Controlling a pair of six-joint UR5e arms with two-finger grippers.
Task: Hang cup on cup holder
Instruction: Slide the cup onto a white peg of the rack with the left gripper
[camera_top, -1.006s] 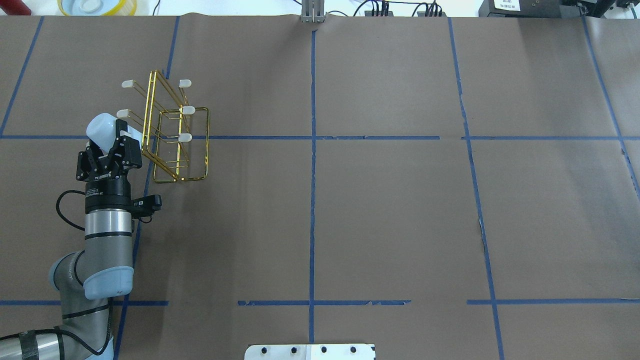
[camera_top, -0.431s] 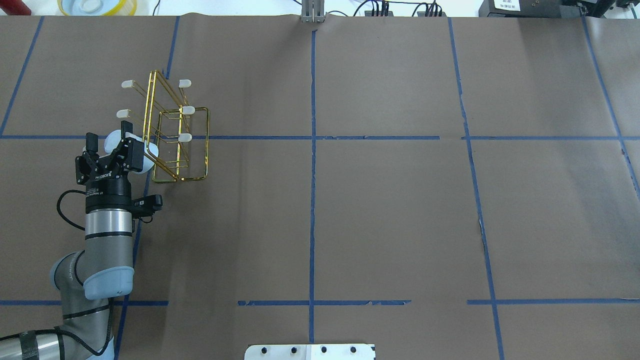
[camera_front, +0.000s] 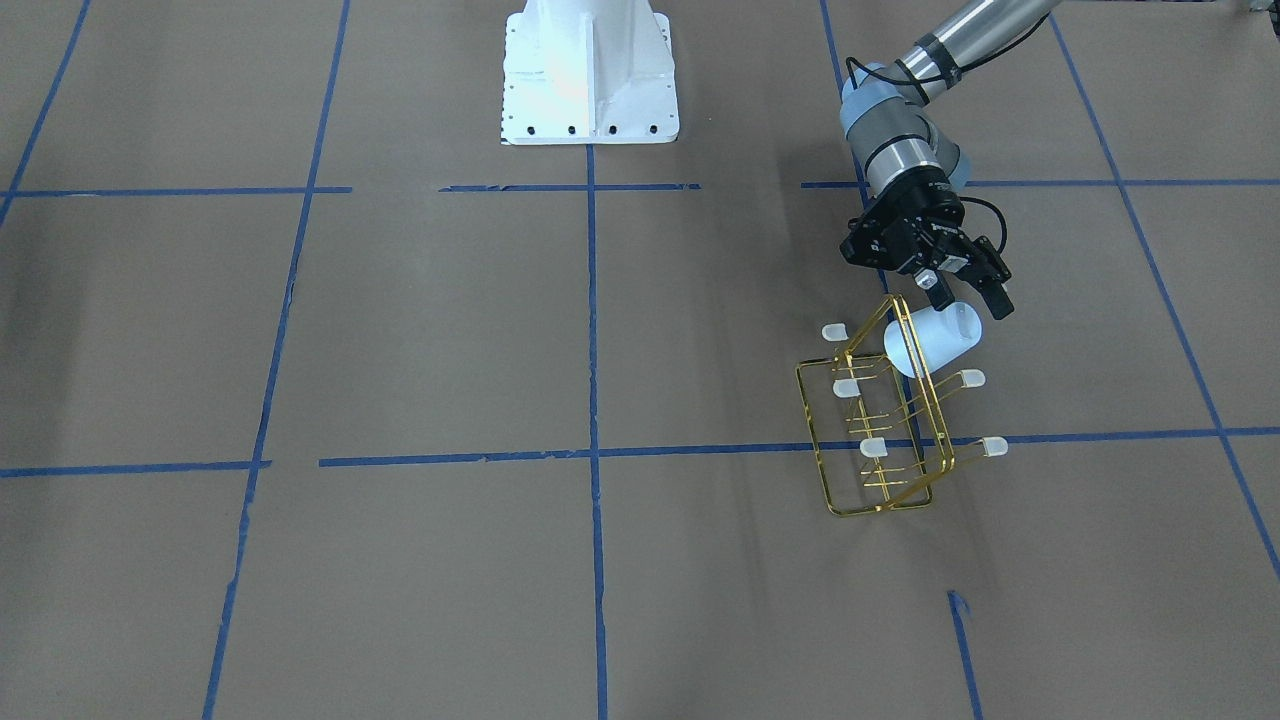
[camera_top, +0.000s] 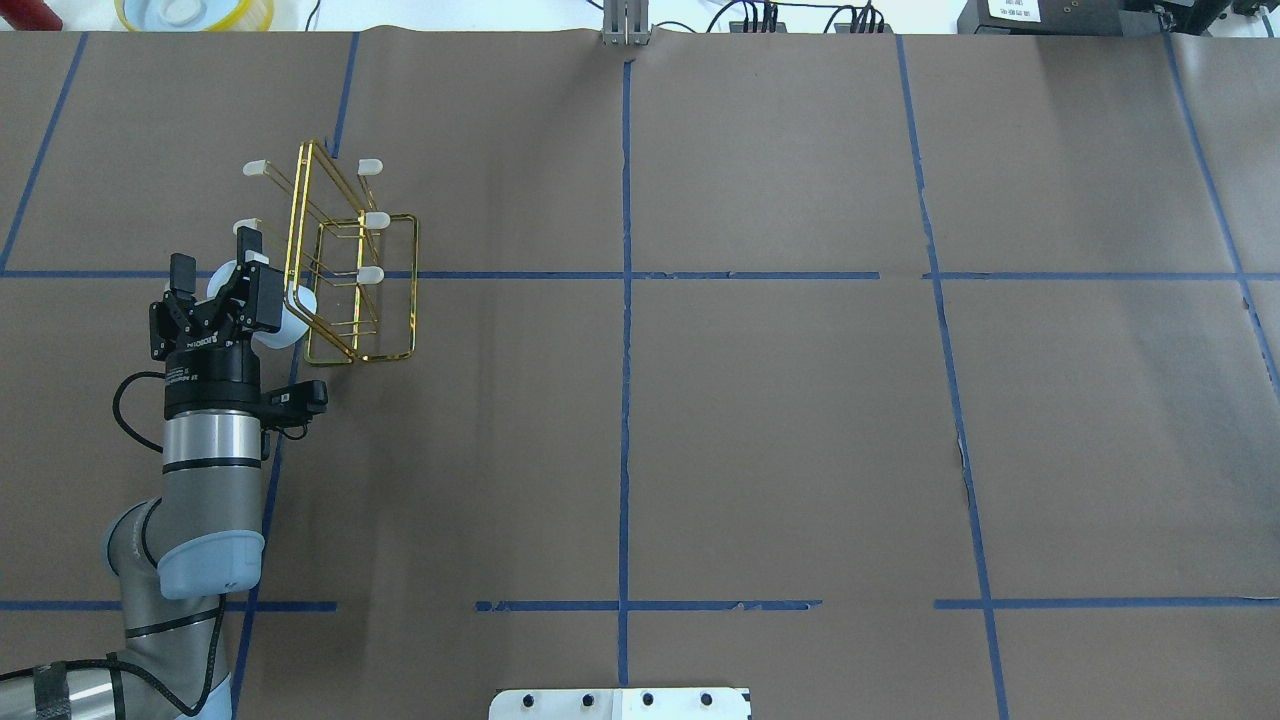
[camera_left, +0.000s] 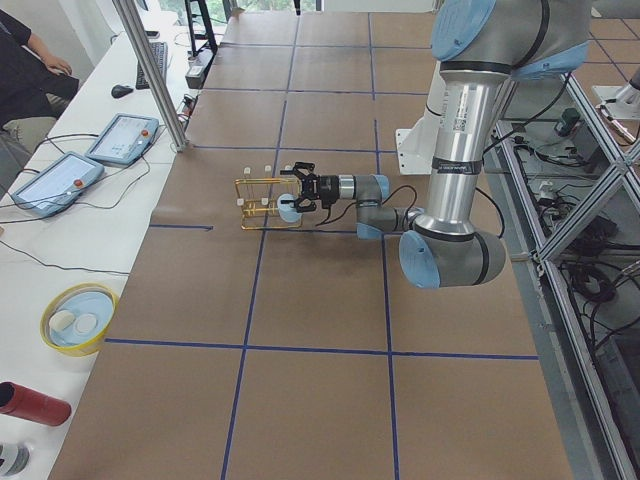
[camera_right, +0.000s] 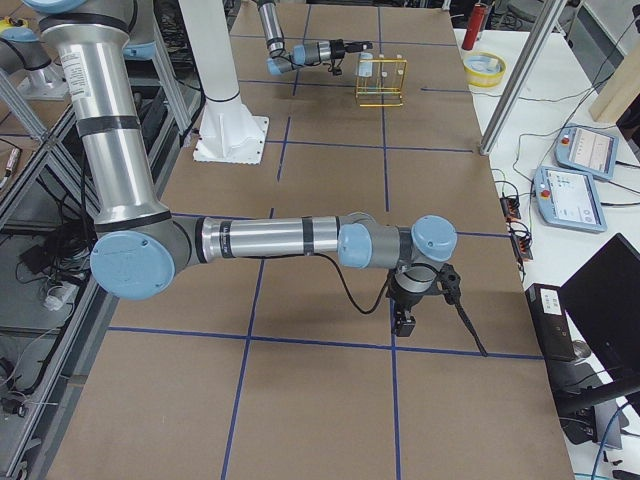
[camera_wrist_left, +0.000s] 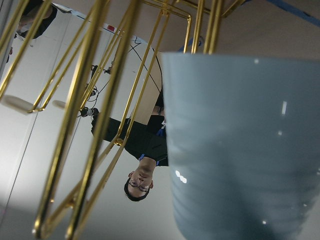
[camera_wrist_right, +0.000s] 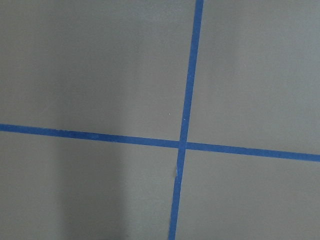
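Observation:
The gold wire cup holder (camera_top: 362, 290) stands at the table's far left; it also shows in the front view (camera_front: 880, 440). The pale blue-white cup (camera_front: 935, 340) sits tilted over one prong on the side nearest my left arm, mouth toward the rack, hiding that prong's cap. From overhead only the cup's edge (camera_top: 296, 308) shows past the gripper. My left gripper (camera_front: 972, 302) (camera_top: 215, 255) is open, its fingers spread on either side of the cup's closed end. The left wrist view shows the cup (camera_wrist_left: 240, 145) close beside the gold wires (camera_wrist_left: 80, 125). My right gripper (camera_right: 405, 310) shows only in the right side view; I cannot tell its state.
The white robot base (camera_front: 588, 75) stands at the table's middle. A yellow bowl (camera_top: 195, 12) lies beyond the far left edge. Blue tape lines (camera_wrist_right: 185, 145) cross the brown paper under the right wrist. Operator tablets (camera_left: 45, 180) lie on a side table.
The left gripper lowered the cup from above the rack's near edge onto a prong, then opened. It has since risen slightly.

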